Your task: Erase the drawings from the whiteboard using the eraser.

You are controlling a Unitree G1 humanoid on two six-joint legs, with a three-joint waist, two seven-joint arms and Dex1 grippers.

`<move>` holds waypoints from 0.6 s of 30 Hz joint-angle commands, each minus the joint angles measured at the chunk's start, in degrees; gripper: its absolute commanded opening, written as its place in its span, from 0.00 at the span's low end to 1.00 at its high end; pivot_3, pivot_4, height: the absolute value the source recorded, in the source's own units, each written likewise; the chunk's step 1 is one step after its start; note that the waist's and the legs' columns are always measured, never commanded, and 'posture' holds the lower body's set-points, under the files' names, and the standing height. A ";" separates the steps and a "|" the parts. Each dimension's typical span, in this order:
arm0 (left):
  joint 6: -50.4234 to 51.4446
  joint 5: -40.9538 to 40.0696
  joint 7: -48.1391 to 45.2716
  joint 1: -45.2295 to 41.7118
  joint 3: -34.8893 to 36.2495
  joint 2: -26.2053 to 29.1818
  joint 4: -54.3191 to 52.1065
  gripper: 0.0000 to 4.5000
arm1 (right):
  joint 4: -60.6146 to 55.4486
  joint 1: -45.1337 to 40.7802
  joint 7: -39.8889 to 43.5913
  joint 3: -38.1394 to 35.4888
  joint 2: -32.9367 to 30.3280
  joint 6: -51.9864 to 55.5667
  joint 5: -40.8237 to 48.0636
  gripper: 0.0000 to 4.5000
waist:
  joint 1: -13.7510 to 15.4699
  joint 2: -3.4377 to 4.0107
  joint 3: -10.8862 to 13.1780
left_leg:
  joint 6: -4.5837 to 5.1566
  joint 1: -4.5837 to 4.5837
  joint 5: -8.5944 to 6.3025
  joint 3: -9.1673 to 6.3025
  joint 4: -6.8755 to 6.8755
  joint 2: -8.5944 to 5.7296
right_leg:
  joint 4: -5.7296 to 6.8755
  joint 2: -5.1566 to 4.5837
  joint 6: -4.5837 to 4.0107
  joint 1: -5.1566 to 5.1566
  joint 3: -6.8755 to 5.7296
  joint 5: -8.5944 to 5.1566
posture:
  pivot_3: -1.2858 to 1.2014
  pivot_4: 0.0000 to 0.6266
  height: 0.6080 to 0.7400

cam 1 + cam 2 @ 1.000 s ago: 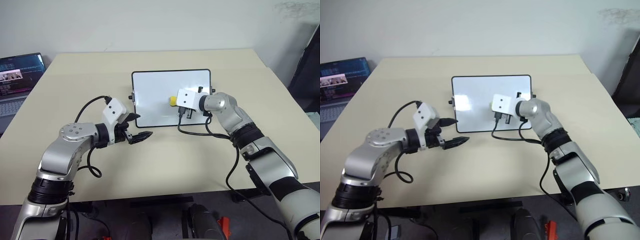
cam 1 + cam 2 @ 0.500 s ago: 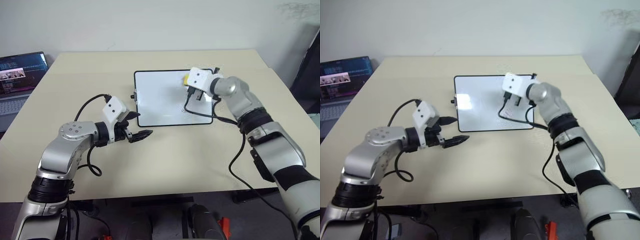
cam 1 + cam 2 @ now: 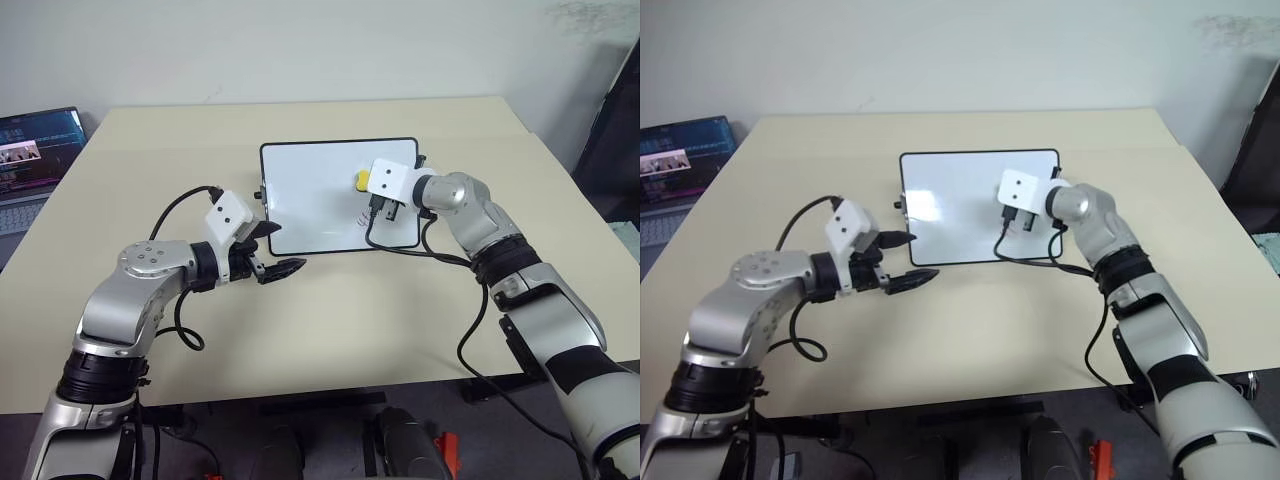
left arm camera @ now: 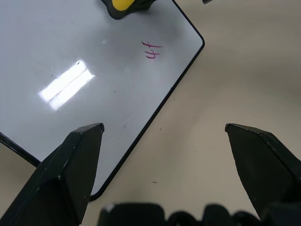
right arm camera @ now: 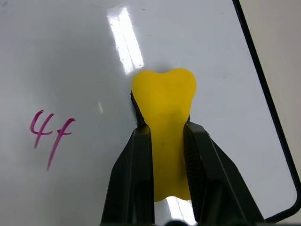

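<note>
The whiteboard lies flat on the table, black-framed and glossy. My right gripper is shut on the yellow eraser, whose tip presses on the board's right half. Of the drawings, a small red scribble like "4f" sits just beside the eraser, toward the board's near edge. Over the bare table by the board's near left corner, my left gripper hangs open with nothing between its fingers.
The beige table has wide free room in front of and around the board. A laptop stands off the table's far left. A dark object rises past the right edge. Black cables trail from both wrists.
The right gripper carried the eraser from mid-board up to the far right corner, then back down to the right half. The left arm has stayed put.
</note>
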 commanded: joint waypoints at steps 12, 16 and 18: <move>-1.75 0.17 -2.35 -4.76 2.35 3.94 -0.13 1.00 | -20.46 3.71 18.12 -10.61 -15.36 4.15 12.72 0.12 | 0.88 0.01 0.04 | 0.01 -0.53 -0.02 -0.04 -0.05 0.00 | -0.19 0.00 -0.14 -0.37 -0.11 0.08 | 0.52 0.24 1.00; -2.01 0.48 -3.20 -4.86 2.01 5.10 -0.40 1.00 | -20.04 4.20 20.08 -10.21 -19.80 4.23 12.24 0.12 | 1.33 0.01 0.05 | 0.01 -0.56 -0.03 -0.02 -0.04 0.00 | -0.24 -0.02 -0.14 -0.37 -0.10 0.07 | 0.52 0.24 1.00; -2.40 0.78 -3.52 -5.03 1.83 5.68 -0.06 1.00 | -19.75 4.05 20.17 -10.17 -21.16 4.24 11.68 0.12 | 1.19 0.02 0.05 | 0.01 -0.56 -0.03 -0.02 -0.04 0.00 | -0.23 -0.02 -0.14 -0.38 -0.09 0.07 | 0.52 0.24 1.00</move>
